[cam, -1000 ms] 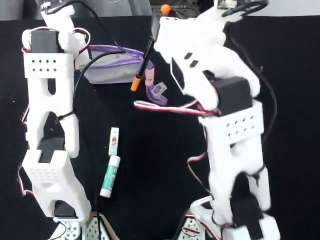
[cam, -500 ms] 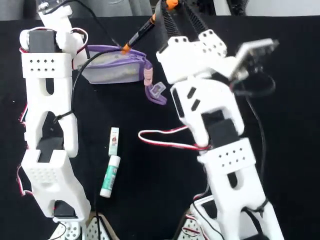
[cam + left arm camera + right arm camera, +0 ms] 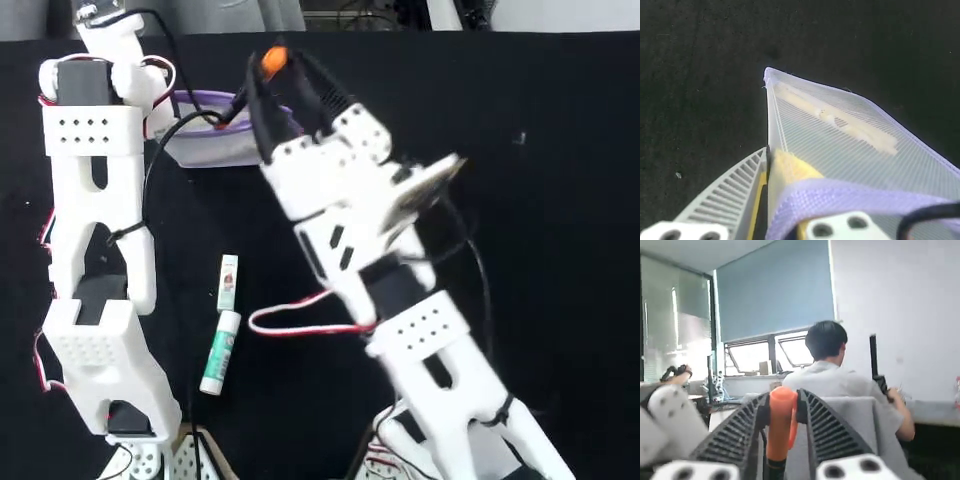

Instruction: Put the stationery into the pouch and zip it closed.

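1. The right gripper (image 3: 283, 68) sits over the right part of the pouch (image 3: 212, 145), with its fingers clamped on the orange end of a pen (image 3: 272, 58).
2. The pen's dark body slants down toward the pouch's purple rim.
3. The left arm (image 3: 95, 160) stands at the pouch's left end.
4. A small tube (image 3: 228, 282) and a larger tube (image 3: 220, 352), both white and green, lie nearly end to end on the black table (image 3: 560, 200), well apart from the pouch.
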You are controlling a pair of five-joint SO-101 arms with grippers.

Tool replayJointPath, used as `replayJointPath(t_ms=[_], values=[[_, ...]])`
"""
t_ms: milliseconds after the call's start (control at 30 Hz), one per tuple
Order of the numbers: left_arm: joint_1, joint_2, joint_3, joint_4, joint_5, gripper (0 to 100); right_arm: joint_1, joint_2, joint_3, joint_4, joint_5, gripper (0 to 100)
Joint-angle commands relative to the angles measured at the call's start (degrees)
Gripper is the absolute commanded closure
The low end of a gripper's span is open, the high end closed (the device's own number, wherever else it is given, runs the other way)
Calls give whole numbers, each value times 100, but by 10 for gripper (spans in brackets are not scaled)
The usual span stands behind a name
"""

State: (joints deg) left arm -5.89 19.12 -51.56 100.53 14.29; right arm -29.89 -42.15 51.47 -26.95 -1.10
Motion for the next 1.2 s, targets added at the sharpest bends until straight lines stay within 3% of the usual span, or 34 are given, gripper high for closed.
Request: replayJointPath(t_ms=[0,100,467,700,867,1167], values=[[-75,-114,-13,18,26,972,-220,-145,382,-1020,712,988],[-75,-114,-13,18,26,972,-220,110,523,-1556,905,988],[-127,-105,-13,18,26,971,-176,2334,-75,-1600,905,979],[-356,-105,-22,-18,62,971,-176,2079,75,-1565,905,743],[-356,-105,-22,-18,62,971,-185,1244,444,-1512,905,730],[-365,-105,-22,-26,44,971,-220,-1121,57,1635,888,730]])
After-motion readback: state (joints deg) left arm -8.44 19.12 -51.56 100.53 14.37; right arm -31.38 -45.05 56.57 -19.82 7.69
